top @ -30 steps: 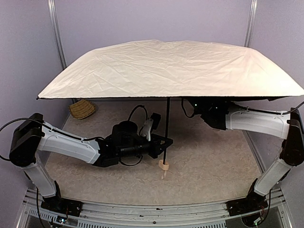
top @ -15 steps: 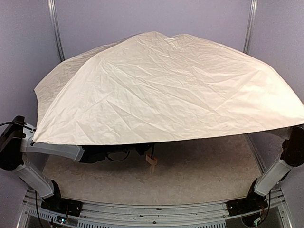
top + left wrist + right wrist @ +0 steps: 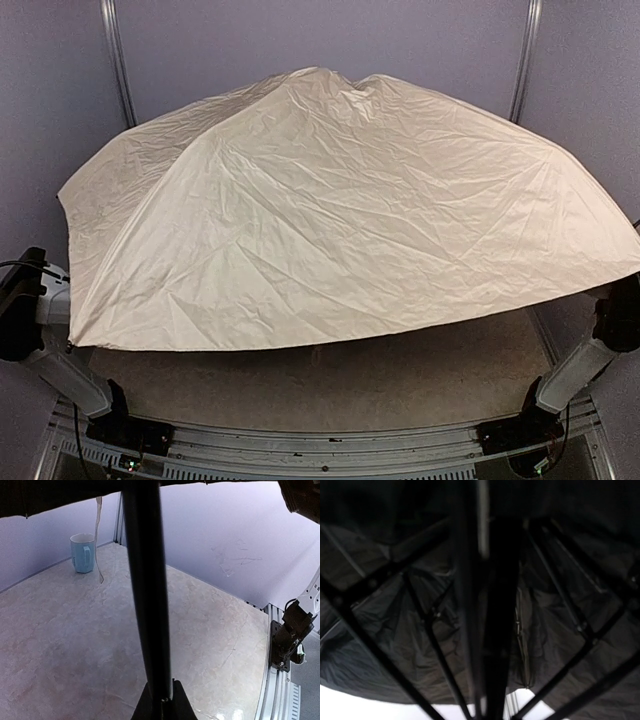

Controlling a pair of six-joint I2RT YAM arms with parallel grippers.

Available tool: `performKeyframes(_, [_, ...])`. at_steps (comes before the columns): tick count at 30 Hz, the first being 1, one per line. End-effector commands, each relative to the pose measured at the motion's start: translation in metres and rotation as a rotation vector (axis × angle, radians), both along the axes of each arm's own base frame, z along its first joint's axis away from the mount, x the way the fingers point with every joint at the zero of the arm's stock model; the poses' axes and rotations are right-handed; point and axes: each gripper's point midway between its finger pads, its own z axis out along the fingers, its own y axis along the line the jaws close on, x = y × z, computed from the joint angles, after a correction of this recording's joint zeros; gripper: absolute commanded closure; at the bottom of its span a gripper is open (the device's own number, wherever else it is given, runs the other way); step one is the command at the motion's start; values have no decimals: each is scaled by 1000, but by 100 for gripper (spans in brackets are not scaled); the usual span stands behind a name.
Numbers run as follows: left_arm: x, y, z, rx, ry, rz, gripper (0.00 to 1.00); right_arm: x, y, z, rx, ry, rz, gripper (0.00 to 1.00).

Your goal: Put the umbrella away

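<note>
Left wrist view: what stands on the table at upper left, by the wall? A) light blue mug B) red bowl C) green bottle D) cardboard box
A: a light blue mug with a handle stands on the table, past the black shaft of the umbrella.

Even bright light above; dim, blurred under the umbrella.

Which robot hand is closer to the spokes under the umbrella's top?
The right gripper. Its camera looks close up at the ribs under the canopy. The left gripper is lower down, clamped on the black shaft, with the canopy's edge above it.
</note>
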Motion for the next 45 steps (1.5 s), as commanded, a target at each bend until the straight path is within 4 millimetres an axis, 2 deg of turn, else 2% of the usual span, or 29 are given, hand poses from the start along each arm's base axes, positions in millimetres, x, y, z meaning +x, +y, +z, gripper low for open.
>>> performKeyframes(1, [-26, 46, 237, -599, -508, 40, 100, -22, 43, -225, -562, 360, 160, 93])
performKeyframes(5, [-28, 48, 245, -612, -523, 40, 100, -25, 42, -247, -593, 411, 163, 94])
performKeyframes(9, [-29, 49, 251, -635, -531, 36, 100, -27, 41, -255, -587, 427, 159, 100])
performKeyframes(14, [-33, 49, 262, -661, -546, 17, 100, -26, 38, -278, -622, 471, 140, 99])
performKeyframes(22, [-31, 55, 276, -694, -594, 38, 100, -37, 39, -307, -670, 516, 141, 97])
performKeyframes(27, [-26, 59, 273, -709, -595, 46, 100, -43, 40, -309, -667, 518, 150, 97])
performKeyframes(34, [-18, 81, 279, -778, -585, 74, 100, -45, 36, -313, -669, 528, 143, 97])
performKeyframes(41, [-12, 83, 275, -880, -550, 80, 100, -45, 43, -316, -676, 518, 136, 98])
performKeyframes(45, [-11, 103, 274, -1011, -527, 122, 100, -45, 46, -316, -691, 498, 142, 100])
